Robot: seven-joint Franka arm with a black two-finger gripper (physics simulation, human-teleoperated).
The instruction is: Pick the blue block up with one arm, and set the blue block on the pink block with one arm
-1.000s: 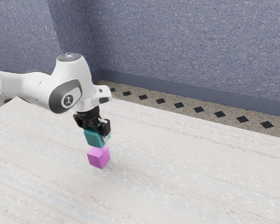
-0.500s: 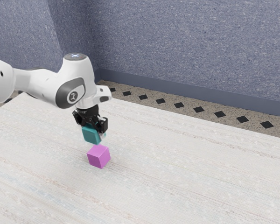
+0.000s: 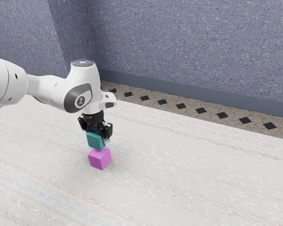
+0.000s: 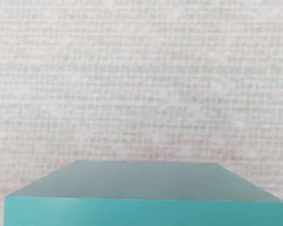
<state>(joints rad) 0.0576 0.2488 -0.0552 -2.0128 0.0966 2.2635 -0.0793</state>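
Bench (image 3: 203, 179): pale off-white top with a fine woven grain and faint streaks, spanning the exterior view's foreground.
Far edge: slants down toward the exterior view's right, along a speckled floor (image 3: 188, 101) with black diamonds.
Directly on it: one pink block (image 3: 99, 158), flat on one face, a corner turned toward the camera.
Block's place: toward the exterior view's left, well in from the far edge.
Close up: in the wrist view the weave (image 4: 141, 70) shows pale threads with faint bluish flecks.
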